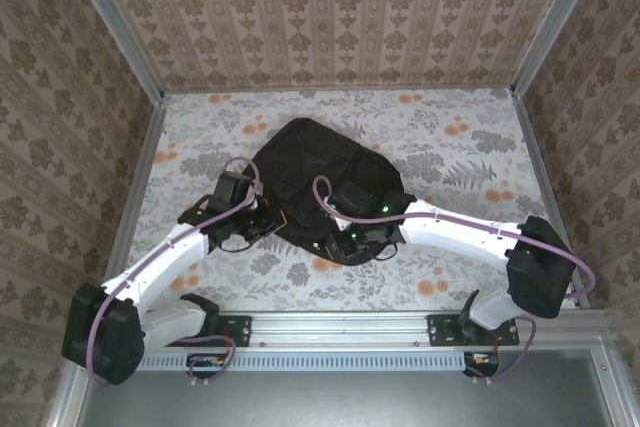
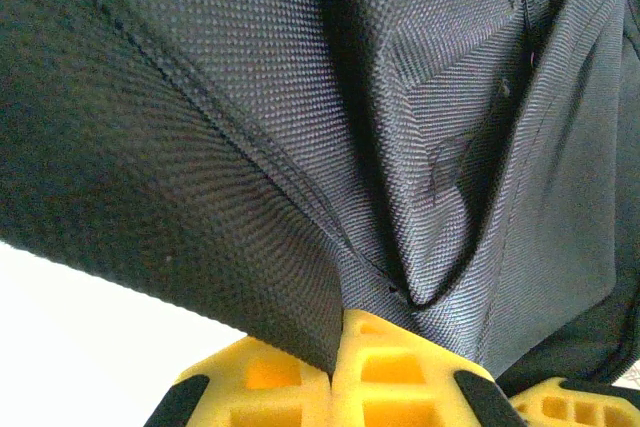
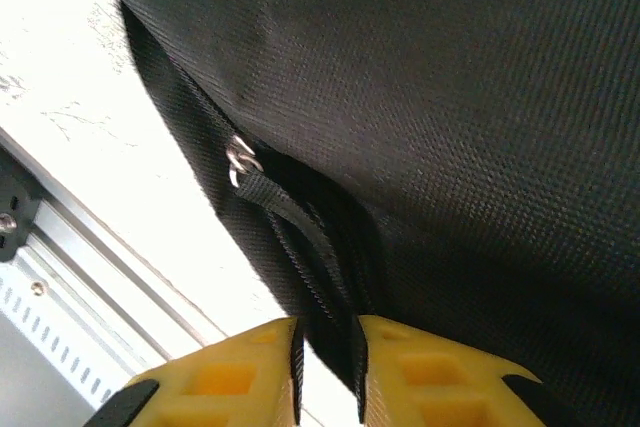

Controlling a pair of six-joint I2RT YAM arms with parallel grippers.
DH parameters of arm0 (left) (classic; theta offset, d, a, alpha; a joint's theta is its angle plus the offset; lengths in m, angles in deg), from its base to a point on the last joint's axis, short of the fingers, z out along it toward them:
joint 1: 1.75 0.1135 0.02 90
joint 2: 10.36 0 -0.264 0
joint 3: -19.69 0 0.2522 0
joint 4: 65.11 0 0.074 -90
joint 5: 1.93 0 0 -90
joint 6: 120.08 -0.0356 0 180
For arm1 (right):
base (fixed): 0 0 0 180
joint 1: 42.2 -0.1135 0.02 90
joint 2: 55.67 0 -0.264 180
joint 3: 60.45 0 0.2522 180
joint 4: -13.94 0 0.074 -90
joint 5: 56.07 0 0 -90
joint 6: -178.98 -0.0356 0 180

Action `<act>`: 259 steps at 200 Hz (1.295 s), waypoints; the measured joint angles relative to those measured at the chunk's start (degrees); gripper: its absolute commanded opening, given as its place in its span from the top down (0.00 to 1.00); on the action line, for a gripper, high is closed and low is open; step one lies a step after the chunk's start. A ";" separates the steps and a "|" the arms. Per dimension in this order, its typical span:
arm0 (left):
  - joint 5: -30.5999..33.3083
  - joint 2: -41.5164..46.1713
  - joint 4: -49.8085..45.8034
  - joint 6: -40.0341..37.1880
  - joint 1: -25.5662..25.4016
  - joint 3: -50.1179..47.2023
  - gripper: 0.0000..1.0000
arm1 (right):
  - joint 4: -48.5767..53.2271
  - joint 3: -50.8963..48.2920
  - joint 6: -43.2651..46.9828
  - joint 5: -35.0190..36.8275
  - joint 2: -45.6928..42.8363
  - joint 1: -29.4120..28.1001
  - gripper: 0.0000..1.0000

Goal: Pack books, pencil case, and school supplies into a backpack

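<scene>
The black backpack [image 1: 310, 162] lies flat in the middle of the floral table. My left gripper [image 1: 268, 219] is at its near-left edge. In the left wrist view the yellow fingers [image 2: 390, 367] of the left gripper [image 2: 338, 332] are pressed together with a fold of the backpack [image 2: 250, 127] fabric pinched between them. My right gripper [image 1: 352, 243] is at the near edge. The right gripper [image 3: 328, 332] stands slightly apart around a black zip-pull strap [image 3: 290, 222], which hangs from a small metal ring [image 3: 240, 159] on the backpack [image 3: 480, 127]; daylight shows beside the strap. Books, pencil case and school supplies are out of view.
The floral tablecloth [image 1: 450, 147] is bare around the backpack. Patterned walls close the table on three sides. An aluminium rail [image 1: 340, 327] carrying both arm bases runs along the near edge, and the rail [image 3: 60, 277] lies close below the right gripper.
</scene>
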 measured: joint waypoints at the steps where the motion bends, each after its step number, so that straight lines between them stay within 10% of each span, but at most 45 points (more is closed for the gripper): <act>1: 0.00 0.00 0.00 0.00 0.00 0.00 1.00 | 0.04 0.09 0.07 0.02 0.02 0.00 0.74; 173: -0.22 0.00 0.13 -0.22 0.00 0.00 1.00 | 3.45 8.44 8.20 -0.26 9.53 -0.70 0.59; 259: -0.15 -0.02 -0.09 -0.20 0.00 0.00 1.00 | 3.32 9.46 8.20 0.63 13.33 -2.99 0.90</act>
